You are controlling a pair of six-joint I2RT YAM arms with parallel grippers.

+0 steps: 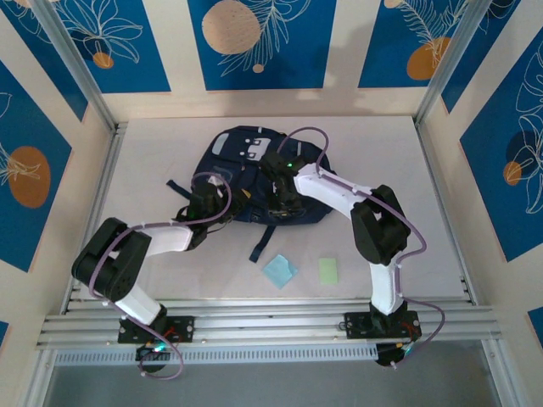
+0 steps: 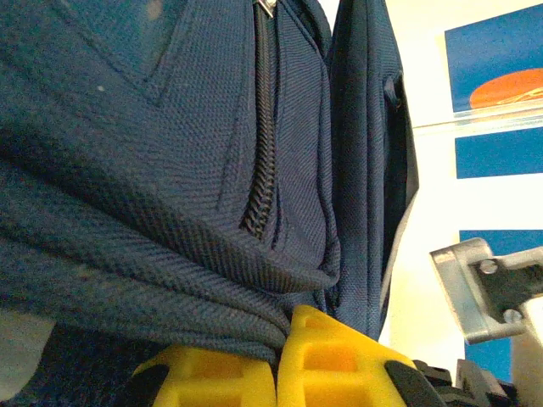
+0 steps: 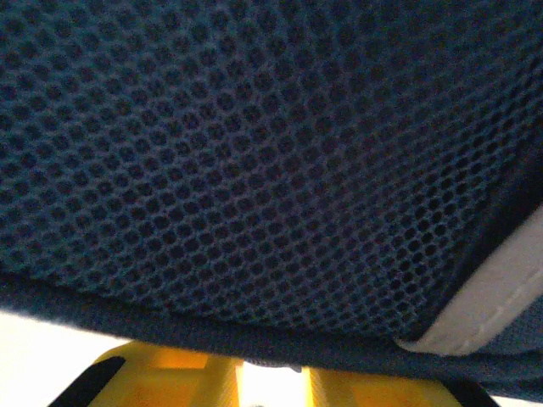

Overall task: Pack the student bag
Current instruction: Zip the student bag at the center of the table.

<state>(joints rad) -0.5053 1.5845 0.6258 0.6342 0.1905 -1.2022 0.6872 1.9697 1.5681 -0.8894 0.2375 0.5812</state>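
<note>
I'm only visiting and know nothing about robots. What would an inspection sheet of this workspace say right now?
Surface: white table, flat and pale.
Job's things: student bag, navy, lying mid-table.
Clutter: pale blue square and pale green square on the table in front of the bag, apart from it.
Grippers: left gripper shut, pinching a fold of the bag; right gripper against the bag's mesh panel, grip unclear.
Cables: purple cables loop along both arms, arching over the bag.
Surroundings: blue patterned wall panels; metal frame posts.
</note>
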